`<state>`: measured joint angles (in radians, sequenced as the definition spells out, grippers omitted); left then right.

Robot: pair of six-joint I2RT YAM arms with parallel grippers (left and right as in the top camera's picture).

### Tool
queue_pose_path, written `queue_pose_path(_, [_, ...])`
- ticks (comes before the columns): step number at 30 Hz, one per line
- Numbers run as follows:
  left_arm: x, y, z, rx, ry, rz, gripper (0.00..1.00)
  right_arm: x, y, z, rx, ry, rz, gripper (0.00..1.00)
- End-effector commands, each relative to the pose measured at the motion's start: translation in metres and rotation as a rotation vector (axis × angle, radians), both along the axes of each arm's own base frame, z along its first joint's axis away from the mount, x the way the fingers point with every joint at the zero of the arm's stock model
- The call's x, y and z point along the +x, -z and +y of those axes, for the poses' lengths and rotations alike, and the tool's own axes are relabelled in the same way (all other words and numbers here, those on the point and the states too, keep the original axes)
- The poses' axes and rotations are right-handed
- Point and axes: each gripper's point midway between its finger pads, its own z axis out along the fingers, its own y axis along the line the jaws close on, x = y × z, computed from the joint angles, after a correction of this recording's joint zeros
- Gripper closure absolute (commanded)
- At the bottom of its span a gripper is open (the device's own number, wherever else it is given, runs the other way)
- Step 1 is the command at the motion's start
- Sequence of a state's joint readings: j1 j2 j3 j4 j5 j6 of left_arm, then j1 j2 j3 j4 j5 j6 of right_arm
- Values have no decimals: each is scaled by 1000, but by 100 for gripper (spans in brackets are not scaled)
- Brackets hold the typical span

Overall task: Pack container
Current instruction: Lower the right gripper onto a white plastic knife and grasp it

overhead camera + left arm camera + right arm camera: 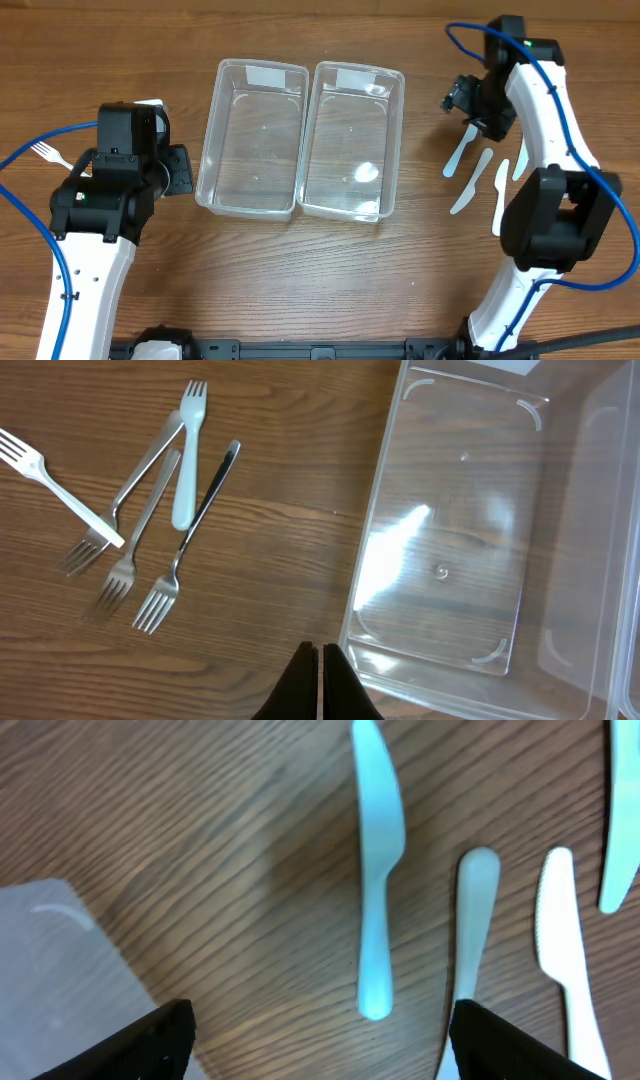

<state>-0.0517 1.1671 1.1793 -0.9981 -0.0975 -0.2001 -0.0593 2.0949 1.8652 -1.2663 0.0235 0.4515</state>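
My left tool (pixel 320 658) is clenched, its dark fingers pressed together on nothing. It hangs over the wooden bench (pixel 300 280), just off a corner of the left clear rectangular plastic tub (pixel 212 150). That tub sits mid-bench, long side against the right clear rectangular plastic tub (pixel 395 150). I see no cutlery in the left one. The right one shows a pale patch (pixel 366 172) on its floor, and I cannot tell it from glare.

Beside my left arm lies a loose cluster of forks. A white plastic fork (pixel 188 455) lies tines up, and a second white plastic fork (pixel 55 482) lies slantwise across the handle of one of three metal forks (pixel 135 535), which fan out with tines toward me.

My right tool (pixel 320 1030) is released, fingers spread wide and gripping nothing. It hovers above a pale blue plastic knife (pixel 378 870) that lies flat on the bench, apart from both fingers. Just beside it lie a white plastic handle (pixel 475 910), a white plastic serrated knife (pixel 565 950) and another pale blue piece (pixel 625 830).
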Motion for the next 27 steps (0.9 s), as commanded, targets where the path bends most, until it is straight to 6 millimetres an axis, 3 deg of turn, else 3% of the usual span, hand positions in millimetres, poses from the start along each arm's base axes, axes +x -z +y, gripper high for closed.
queue_pose_path(1, [4, -9, -2, 0, 22, -24, 95, 3, 6, -12, 34, -33, -2, 16])
queue_pose_path(6, [3, -9, -2, -2, 22, -24, 95, 3, 16, -14, 33, -60, 19, 16])
queue_pose_path(16, [3, -9, -3, -7, 26, -23, 94, -4, 70, -13, 50, -68, 144, 14])
queue_pose_path(27, [3, -9, -3, -7, 26, -23, 91, -3, 93, -13, 53, -101, 172, 11])
